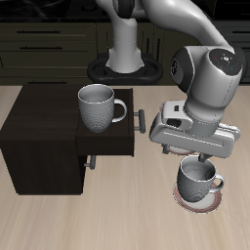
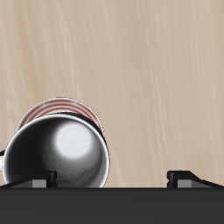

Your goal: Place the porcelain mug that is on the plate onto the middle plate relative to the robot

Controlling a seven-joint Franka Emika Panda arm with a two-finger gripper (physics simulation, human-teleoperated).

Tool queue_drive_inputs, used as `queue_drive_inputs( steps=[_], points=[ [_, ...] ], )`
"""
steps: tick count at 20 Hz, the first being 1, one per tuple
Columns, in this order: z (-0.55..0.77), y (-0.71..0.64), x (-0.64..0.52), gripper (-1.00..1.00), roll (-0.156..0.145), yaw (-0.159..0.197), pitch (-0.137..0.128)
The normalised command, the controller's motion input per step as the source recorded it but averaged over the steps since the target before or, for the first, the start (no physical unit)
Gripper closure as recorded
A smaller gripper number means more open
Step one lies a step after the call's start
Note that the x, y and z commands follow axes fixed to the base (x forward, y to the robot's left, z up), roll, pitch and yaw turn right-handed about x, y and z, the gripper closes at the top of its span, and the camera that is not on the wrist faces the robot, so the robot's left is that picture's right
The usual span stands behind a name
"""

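Note:
The porcelain mug is small, pale grey-white with a grey inside, and stands upright on the plate, a saucer with a pinkish-brown ringed rim, near the table's front edge. My gripper hangs just above the mug. In the wrist view the mug stands on the plate, and my gripper is open and empty. One fingertip is over the mug's rim, so the mug is off-centre between the jaws. The middle plate and the third saucer are partly in view behind my gripper.
A dark wooden cabinet stands on the table beside the plate, with a drawer handle sticking out towards the arm. The larger grey-white mug stands in the cabinet's open top drawer. A black stove is behind the table.

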Motion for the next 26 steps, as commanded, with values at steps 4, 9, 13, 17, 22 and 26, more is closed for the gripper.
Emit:
queue_drive_inputs(
  steps=[4,9,13,17,22,26],
  points=[
    [-0.42,0.03,-0.15,-1.00,0.006,-0.021,0.007],
    [-0.27,-0.06,0.05,-1.00,0.004,-0.003,0.036],
    [-0.49,-0.04,-0.01,-1.00,0.011,-0.001,0.074],
    [-0.28,-0.10,0.04,1.00,0.005,0.001,0.047],
    [0.03,-0.04,-0.09,1.00,0.023,-0.033,0.005],
    [0.21,0.08,-0.06,1.00,0.025,-0.055,-0.032]
  ],
)
